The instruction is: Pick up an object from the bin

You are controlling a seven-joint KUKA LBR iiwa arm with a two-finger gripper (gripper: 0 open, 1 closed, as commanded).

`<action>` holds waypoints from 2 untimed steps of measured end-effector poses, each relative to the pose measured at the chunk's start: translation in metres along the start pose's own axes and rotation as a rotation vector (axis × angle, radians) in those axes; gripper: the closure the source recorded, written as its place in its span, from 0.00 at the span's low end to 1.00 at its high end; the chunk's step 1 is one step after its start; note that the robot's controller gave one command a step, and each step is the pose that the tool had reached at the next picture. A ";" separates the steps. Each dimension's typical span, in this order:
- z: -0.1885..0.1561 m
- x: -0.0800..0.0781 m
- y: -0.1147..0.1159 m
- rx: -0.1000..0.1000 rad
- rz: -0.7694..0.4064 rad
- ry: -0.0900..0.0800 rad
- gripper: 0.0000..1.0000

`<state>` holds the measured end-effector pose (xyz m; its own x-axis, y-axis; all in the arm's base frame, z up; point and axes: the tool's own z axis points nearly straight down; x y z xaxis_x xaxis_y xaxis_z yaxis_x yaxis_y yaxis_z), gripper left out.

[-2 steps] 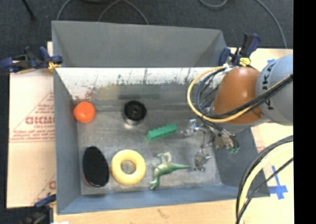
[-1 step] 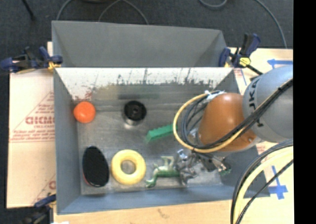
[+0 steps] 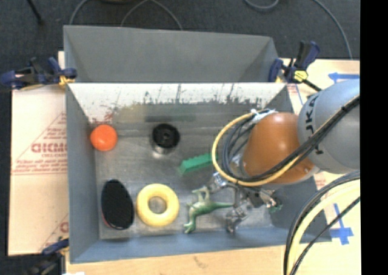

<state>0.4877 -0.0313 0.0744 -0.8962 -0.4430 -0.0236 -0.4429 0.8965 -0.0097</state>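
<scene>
My gripper [image 3: 241, 201] hangs low over the front right of the bin, mostly hidden under the arm's orange cover. Right beside it on its left lies a green toy animal [image 3: 203, 207] with thin legs, touching or nearly touching the gripper's metal parts. A flat green piece [image 3: 196, 163] lies just behind the toy, close to the cables. A yellow ring [image 3: 158, 205] rests on the bin floor to the toy's left.
A black oval thing [image 3: 117, 204] lies at the front left. An orange ball [image 3: 103, 137] sits at the left wall. A black round cap-like thing [image 3: 164, 136] stands in the middle toward the back. The arm and cable loops cover the bin's right side.
</scene>
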 end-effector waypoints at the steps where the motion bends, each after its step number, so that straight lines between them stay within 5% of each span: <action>1: 0.001 0.005 0.001 -0.006 -0.002 0.018 1.00; 2: 0.001 0.005 0.001 -0.006 -0.002 0.018 1.00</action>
<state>0.4829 -0.0329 0.0728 -0.8957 -0.4446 -0.0057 -0.4446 0.8957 -0.0040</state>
